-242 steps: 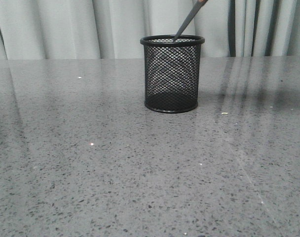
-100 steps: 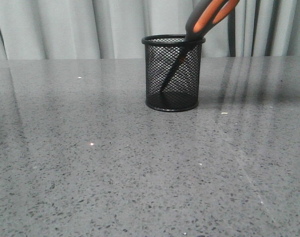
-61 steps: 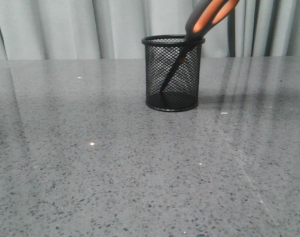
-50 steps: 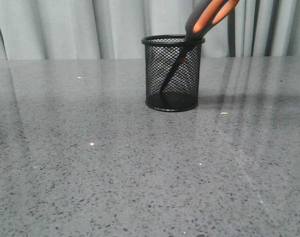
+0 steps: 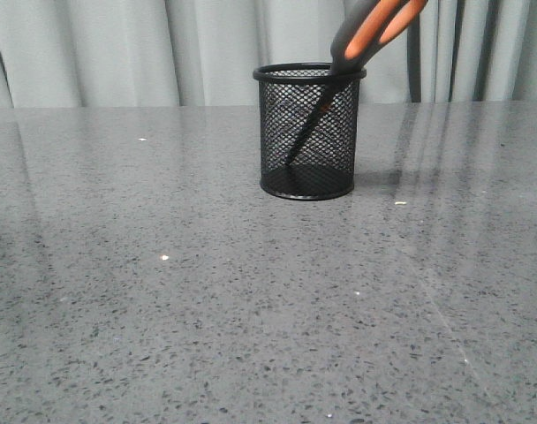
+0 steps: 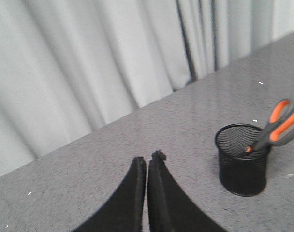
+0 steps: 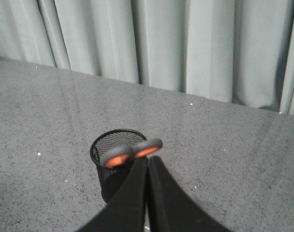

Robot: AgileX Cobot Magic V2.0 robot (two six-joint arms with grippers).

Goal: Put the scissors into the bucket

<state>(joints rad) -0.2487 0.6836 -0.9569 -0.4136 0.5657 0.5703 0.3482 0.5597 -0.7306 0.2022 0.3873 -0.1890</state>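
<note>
The black wire-mesh bucket (image 5: 306, 132) stands upright on the grey table. The scissors (image 5: 374, 31) stand in it, blades down inside the mesh, and lean on the right side of the rim with the grey and orange handles sticking out above. Neither gripper shows in the front view. In the left wrist view my left gripper (image 6: 148, 158) is shut and empty, well away from the bucket (image 6: 242, 164) and scissors (image 6: 280, 125); nothing holds the handles there. In the right wrist view my right gripper (image 7: 147, 159) is shut and empty, drawn back from the bucket (image 7: 106, 145), its tips well away from the scissors' handles (image 7: 130, 153).
The speckled grey table (image 5: 162, 309) stretches wide around the bucket. A pale pleated curtain (image 5: 118, 44) hangs behind the far edge of the table. A few small white specks (image 5: 401, 203) lie on the surface.
Earlier only the blade tip was at the rim; the scissors have since gone down into the bucket. Nothing in the front view has moved over the last second.
</note>
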